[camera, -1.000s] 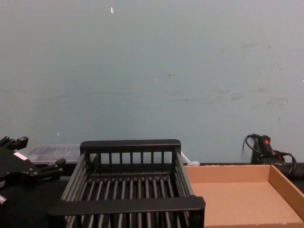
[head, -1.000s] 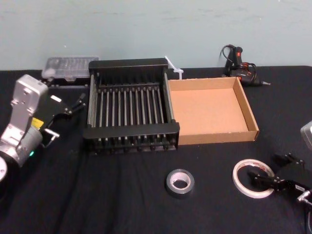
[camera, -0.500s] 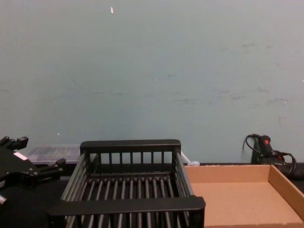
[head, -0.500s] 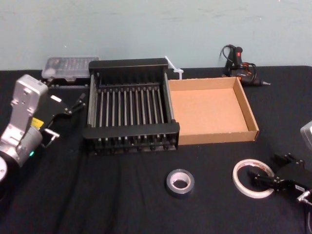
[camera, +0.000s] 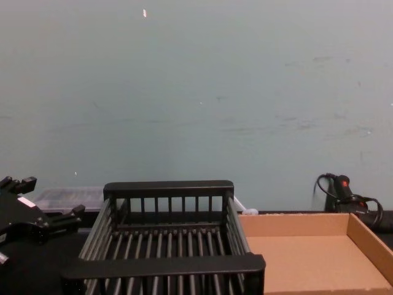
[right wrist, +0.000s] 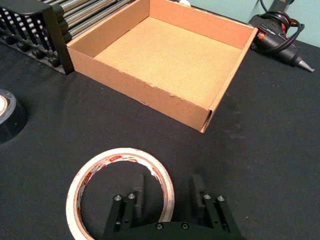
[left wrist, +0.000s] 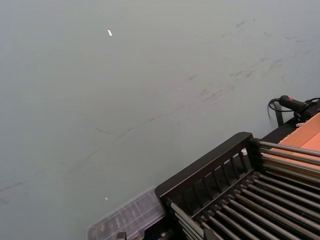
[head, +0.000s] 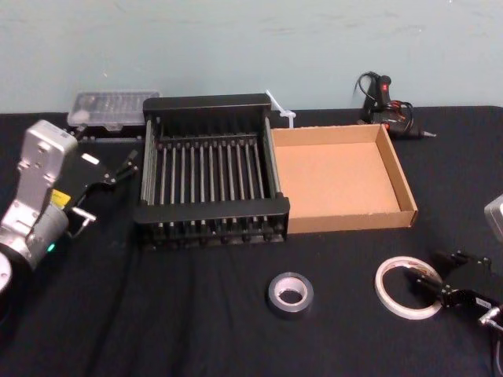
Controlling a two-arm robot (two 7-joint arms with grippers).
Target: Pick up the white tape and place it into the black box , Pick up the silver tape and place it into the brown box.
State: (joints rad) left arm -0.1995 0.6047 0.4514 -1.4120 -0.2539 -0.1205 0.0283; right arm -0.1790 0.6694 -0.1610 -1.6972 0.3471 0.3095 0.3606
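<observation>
The white tape [head: 402, 288] lies flat on the black cloth at the front right. My right gripper [head: 424, 265] is down at its right side. In the right wrist view the gripper [right wrist: 167, 182] straddles the white tape's [right wrist: 120, 155] wall, one finger inside the ring and one outside, with small gaps to the wall on both sides. The silver tape [head: 290, 294] lies flat, front and centre, also seen as the dark roll [right wrist: 7, 117]. The black box [head: 212, 209] and the brown box [head: 346, 222] stand side by side behind them. My left gripper [head: 106, 188] hangs open left of the black box.
A glue gun [head: 385, 106] with its cable lies behind the brown box. A clear plastic case [head: 110, 108] sits behind the black box at the left. A grey-green wall closes off the table's back edge.
The right gripper's fingers have drawn closer together around the white tape's wall. The left arm and the tapes have not moved.
</observation>
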